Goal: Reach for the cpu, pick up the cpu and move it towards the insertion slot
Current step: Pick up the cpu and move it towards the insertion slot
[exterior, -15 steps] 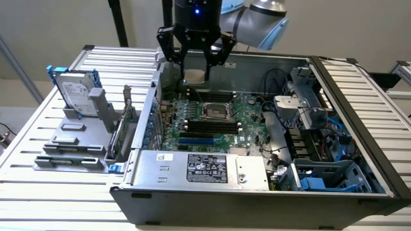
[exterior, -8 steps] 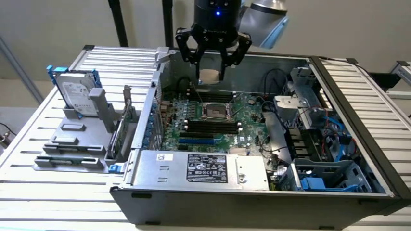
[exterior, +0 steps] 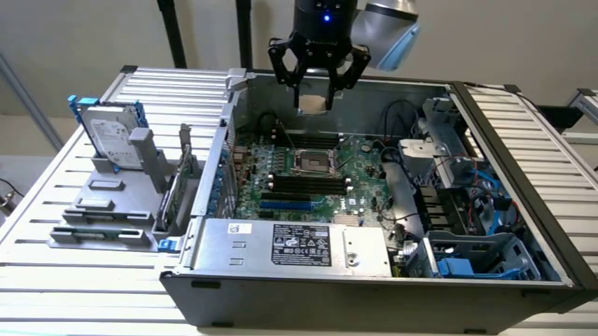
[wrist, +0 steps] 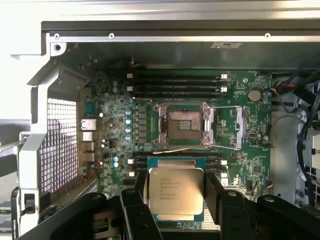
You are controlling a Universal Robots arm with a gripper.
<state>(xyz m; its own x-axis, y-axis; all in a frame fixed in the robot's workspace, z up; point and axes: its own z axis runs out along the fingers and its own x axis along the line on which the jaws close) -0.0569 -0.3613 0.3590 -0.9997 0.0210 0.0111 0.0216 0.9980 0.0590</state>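
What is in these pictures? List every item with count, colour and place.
cpu: one, silvery top, held in gripper above the open case
insertion slot: one, silver frame, dark centre, on motherboard
motherboard: one, green, inside case
computer case: one, dark grey, on slatted table
power supply: one, silver, front of case
hard drive: one, silver, blue brackets, in grey holder at the exterior view's left
gripper: one, black, closed on cpu
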